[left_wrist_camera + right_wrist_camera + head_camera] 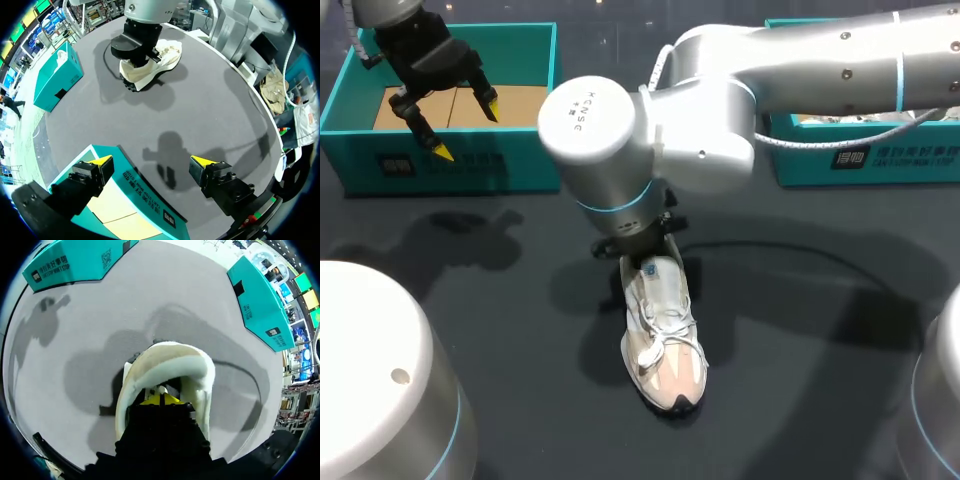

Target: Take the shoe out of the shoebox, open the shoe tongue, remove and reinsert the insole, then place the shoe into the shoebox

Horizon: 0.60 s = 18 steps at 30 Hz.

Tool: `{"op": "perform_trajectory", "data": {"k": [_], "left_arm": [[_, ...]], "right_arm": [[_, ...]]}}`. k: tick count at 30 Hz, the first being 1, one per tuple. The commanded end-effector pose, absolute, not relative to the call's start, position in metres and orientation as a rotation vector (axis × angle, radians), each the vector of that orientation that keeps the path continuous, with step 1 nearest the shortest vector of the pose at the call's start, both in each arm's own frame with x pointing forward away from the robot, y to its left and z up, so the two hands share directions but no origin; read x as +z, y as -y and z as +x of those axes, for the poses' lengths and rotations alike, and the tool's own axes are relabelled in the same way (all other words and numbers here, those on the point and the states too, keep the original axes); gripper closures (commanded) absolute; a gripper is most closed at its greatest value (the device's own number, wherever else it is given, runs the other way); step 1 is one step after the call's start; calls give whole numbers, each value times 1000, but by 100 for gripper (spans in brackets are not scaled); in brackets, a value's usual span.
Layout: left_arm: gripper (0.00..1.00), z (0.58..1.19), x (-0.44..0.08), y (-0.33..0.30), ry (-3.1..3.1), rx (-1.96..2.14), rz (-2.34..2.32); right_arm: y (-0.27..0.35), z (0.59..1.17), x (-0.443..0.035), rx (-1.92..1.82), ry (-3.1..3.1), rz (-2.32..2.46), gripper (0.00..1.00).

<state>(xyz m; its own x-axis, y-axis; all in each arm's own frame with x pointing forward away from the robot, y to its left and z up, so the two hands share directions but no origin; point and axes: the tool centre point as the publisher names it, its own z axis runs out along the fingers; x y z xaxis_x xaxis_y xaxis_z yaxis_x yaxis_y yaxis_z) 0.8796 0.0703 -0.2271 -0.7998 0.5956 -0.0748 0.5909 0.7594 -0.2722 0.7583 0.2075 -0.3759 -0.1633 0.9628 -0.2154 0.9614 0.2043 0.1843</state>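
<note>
While the sneaker (663, 335) lies unboxed, right gripper (161, 399) probes its collar, grip unclear; left gripper (467, 128), far left, spread; insole work, reboxing apparently remain.

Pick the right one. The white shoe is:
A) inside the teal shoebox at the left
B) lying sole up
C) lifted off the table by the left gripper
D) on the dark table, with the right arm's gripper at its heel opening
D: the shoe sits sole-down on the table with the right gripper in its heel opening; the left gripper hangs open over the shoebox.
</note>
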Motion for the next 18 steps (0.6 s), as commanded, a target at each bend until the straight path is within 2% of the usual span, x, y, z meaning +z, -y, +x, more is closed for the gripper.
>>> {"op": "perform_trajectory", "data": {"k": [1, 10, 15, 18], "left_arm": [[0, 880, -227, -71, 2930, 441, -990], [0, 880, -227, -71, 2930, 441, -990], [0, 880, -227, -71, 2930, 441, -990], [0, 880, -227, -71, 2930, 441, -990]], "right_arm": [[-192, 754, -344, 51, -2253, 1835, 100], [-183, 749, -345, 15, -2409, 1918, 100], [-186, 747, -354, -5, -2466, 1940, 82], [-190, 747, -356, -7, -2489, 1936, 80]]}}
